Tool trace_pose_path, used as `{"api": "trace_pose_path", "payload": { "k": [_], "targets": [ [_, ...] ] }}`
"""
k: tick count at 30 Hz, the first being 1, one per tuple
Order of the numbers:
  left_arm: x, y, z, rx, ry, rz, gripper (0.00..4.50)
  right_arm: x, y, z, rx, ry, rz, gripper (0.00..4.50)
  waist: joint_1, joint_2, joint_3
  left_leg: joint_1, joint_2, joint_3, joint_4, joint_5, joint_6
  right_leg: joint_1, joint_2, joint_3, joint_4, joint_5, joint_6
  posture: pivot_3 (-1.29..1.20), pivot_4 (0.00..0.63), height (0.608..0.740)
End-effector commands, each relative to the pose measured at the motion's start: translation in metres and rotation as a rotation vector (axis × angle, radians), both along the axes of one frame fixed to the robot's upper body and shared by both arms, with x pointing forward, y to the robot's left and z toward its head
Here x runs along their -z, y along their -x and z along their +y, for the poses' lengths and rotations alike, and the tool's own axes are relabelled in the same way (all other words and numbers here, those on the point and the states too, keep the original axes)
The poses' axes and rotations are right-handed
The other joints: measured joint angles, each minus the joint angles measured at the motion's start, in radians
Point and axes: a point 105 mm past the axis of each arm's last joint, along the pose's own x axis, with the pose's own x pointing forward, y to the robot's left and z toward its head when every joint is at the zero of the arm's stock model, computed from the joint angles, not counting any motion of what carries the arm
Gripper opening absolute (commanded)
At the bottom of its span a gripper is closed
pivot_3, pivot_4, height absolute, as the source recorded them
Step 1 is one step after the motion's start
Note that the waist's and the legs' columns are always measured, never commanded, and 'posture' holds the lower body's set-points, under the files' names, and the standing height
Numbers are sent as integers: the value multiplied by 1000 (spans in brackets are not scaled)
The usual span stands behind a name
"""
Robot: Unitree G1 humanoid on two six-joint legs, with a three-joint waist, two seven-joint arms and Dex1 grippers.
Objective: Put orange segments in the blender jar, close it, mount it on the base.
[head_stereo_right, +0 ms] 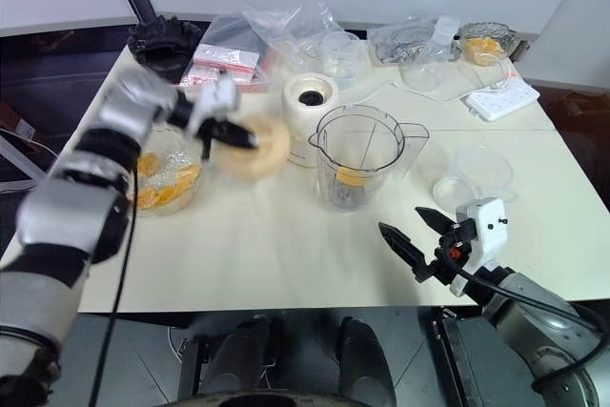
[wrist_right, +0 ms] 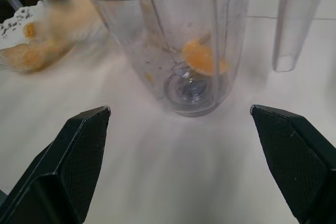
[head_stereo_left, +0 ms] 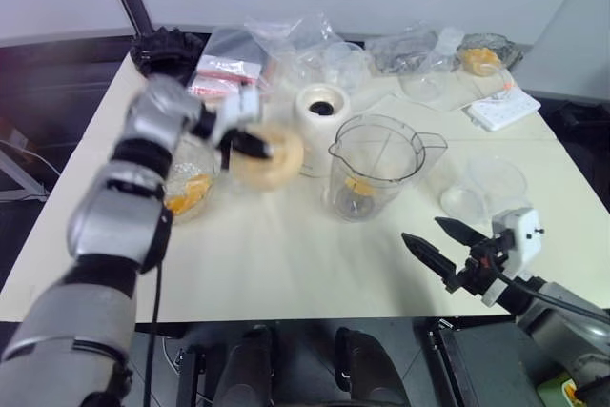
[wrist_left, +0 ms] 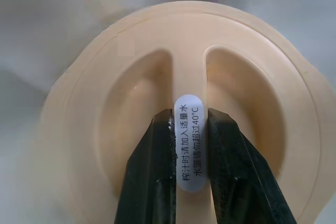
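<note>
The clear blender jar (head_stereo_left: 374,164) stands open-topped at mid-table, with one orange segment (head_stereo_left: 359,186) lying by the blade at its bottom; the right wrist view shows that segment (wrist_right: 202,59) too. More orange segments fill a glass bowl (head_stereo_right: 162,178) to the left. The cream-white base (head_stereo_left: 321,113) stands just behind and left of the jar. My left gripper (head_stereo_left: 250,143) is shut on the centre ridge of a round pale-orange lid (wrist_left: 157,40), held in the air left of the base. My right gripper (head_stereo_left: 422,232) is open and empty, high over the front right of the table, pointing at the jar.
A small clear cup (head_stereo_left: 496,178) sits right of the jar. A white power strip (head_stereo_left: 503,107), plastic bags (head_stereo_left: 286,40), a black ridged ring (head_stereo_left: 167,50) and a glass dish of fruit (head_stereo_left: 481,56) line the back. Bare table lies in front of the jar.
</note>
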Motion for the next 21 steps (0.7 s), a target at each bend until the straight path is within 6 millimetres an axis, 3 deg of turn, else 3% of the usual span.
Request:
{"api": "trace_pose_path", "payload": {
  "k": [1,5,8,15,21],
  "targets": [
    [-46,9,-6,61,52,-101,249,-6,-5,-7,34,12,-45,4500,-2,2,-1,0,0,0,1,-1,2,1,0,0,0,0,0,0,150,740],
    [-88,21,-23,129,52,-191,249,-10,-12,-12,53,22,-80,4500,-4,3,-1,5,-1,2,5,-5,7,6,-1,1,-1,-1,1,0,150,740],
    [-99,33,-54,227,34,-169,249,-9,-20,-14,73,32,-104,4500,-2,1,0,4,0,1,7,-5,7,5,0,1,0,0,0,0,150,740],
    [-77,37,-115,288,4,-64,249,-13,-27,-10,169,17,-171,4500,-3,1,1,3,0,3,7,-5,8,5,-1,1,-1,-1,1,0,150,740],
    [-50,34,-142,263,-40,-24,249,-21,-18,-4,174,64,-206,4500,-4,2,1,2,0,3,7,-5,8,3,2,2,2,-1,2,0,150,740]
  ]
}}
